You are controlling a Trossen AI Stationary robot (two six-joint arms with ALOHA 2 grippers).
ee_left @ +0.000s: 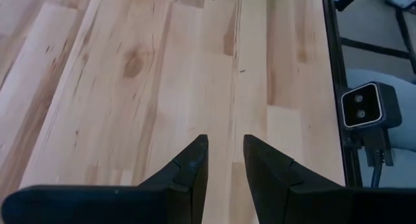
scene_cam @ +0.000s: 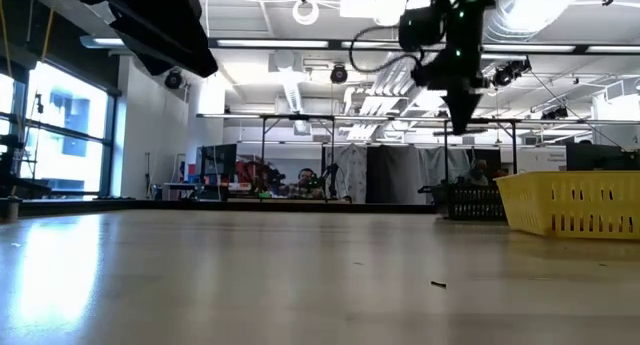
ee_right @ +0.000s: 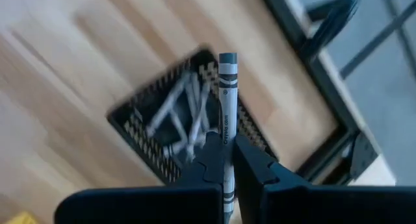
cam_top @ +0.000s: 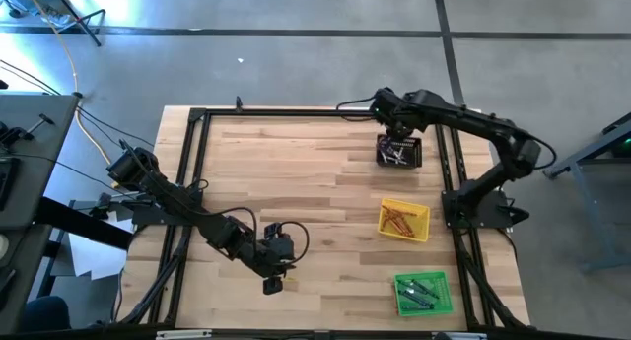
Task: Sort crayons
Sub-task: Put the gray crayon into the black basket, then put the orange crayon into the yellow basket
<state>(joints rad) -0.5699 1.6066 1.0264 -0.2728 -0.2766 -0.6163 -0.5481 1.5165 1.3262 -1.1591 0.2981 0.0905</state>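
Note:
My right gripper point(cam_top: 397, 135) hangs over the black tray point(cam_top: 399, 152) at the table's far right, shut on a grey crayon point(ee_right: 227, 87). Several grey crayons point(ee_right: 179, 117) lie in that tray. Orange-red crayons point(cam_top: 399, 219) lie in the yellow tray point(cam_top: 422, 214), and dark green ones point(cam_top: 421, 289) in the green tray point(cam_top: 441, 303). Near the table's front edge my left gripper point(ee_left: 225, 152) stands open over bare wood, with nothing between its fingers. My right gripper pinches the grey crayon between its two fingers, on the wrapper about midway along the stick point(ee_right: 227, 138). The fingers point steeply down, and the crayon runs along them with one end point(ee_right: 227, 58) sticking out past the tips. It hangs clear above the black tray.
A black metal frame point(cam_top: 197, 143) runs along the table's edges. A small camera box point(ee_left: 364, 106) sits at the frame beside my left gripper. Bare wood point(cam_top: 296, 172) spans the table's middle and left. Beyond the table the low view shows a room with desks.

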